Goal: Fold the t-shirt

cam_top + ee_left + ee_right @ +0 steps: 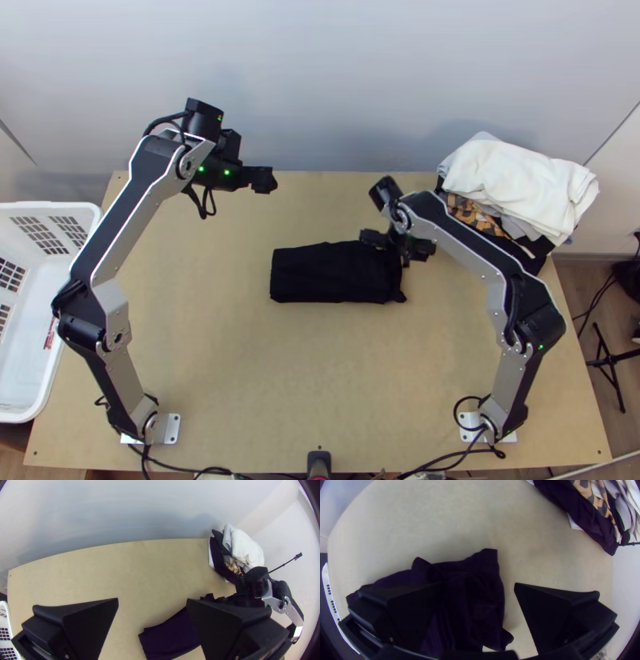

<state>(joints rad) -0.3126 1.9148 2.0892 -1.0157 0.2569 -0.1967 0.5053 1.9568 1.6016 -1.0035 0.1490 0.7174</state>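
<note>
The black t-shirt (332, 274) lies folded into a flat, long bundle near the middle of the table, its right end somewhat uneven. Over that right end is my right gripper (398, 244). In the right wrist view, the dark cloth (470, 603) lies under and between the spread fingers of my right gripper (478, 586), which holds nothing. My left gripper (264, 179) hangs near the table's far edge, up and left of the shirt. The left wrist view has my left gripper (151, 600) open, with part of the shirt (170, 636) beyond its fingers.
A pile of clothes with a white cloth (520, 180) on top sits at the table's far right corner. A white basket (48, 384) stands at the left edge. Bare tabletop (320, 384) stretches in front of the shirt.
</note>
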